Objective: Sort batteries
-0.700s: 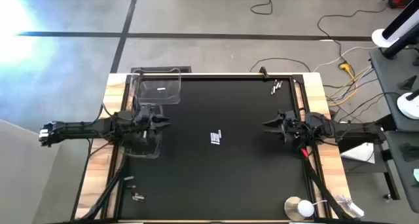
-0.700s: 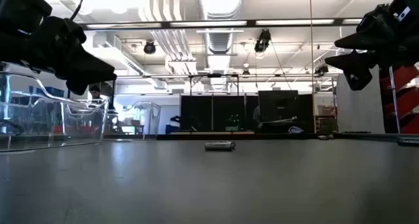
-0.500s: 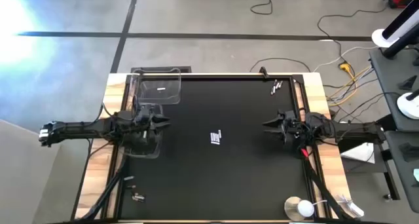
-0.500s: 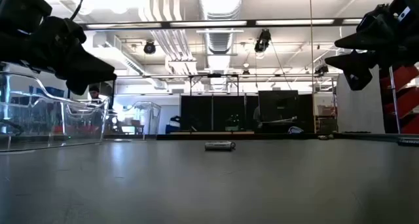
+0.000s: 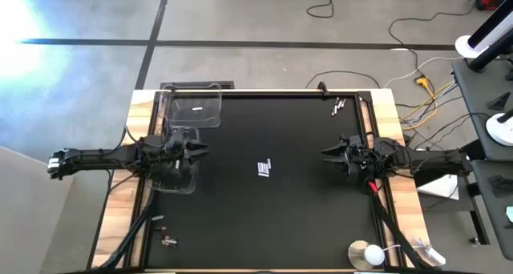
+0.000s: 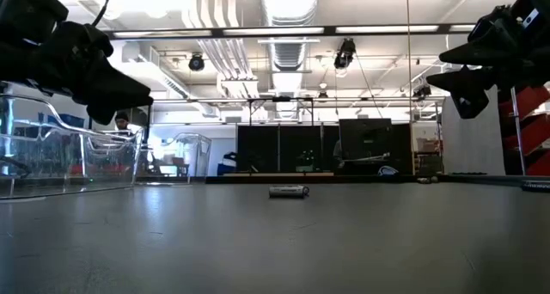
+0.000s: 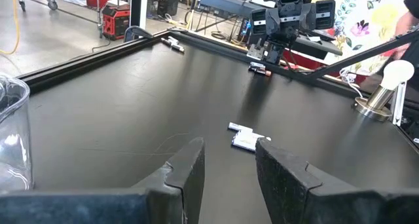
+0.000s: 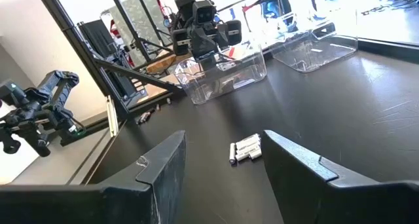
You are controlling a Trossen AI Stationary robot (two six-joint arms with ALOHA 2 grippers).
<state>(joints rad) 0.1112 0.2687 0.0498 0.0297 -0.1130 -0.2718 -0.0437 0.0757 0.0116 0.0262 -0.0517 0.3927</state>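
A small cluster of silver-white batteries [image 5: 264, 168] lies flat at the table's middle, also seen in the left wrist view [image 7: 247, 138], right wrist view [image 8: 245, 149] and low view [image 6: 288, 191]. More batteries [image 5: 337, 106] lie near the far right corner, others [image 5: 164, 239] near the left front inside the wooden edge. My left gripper [image 5: 202, 148] hovers open over a clear bin at the table's left, fingers pointing toward the middle. My right gripper [image 5: 327, 153] hovers open at the table's right, pointing toward the middle. Both are raised above the table.
Two clear plastic bins stand at the left: one [image 5: 192, 107] at the far left corner, one [image 5: 176, 174] under my left gripper. A round white-and-metal lamp [image 5: 367, 254] sits at the near right edge. Black mat between the grippers holds only the central cells.
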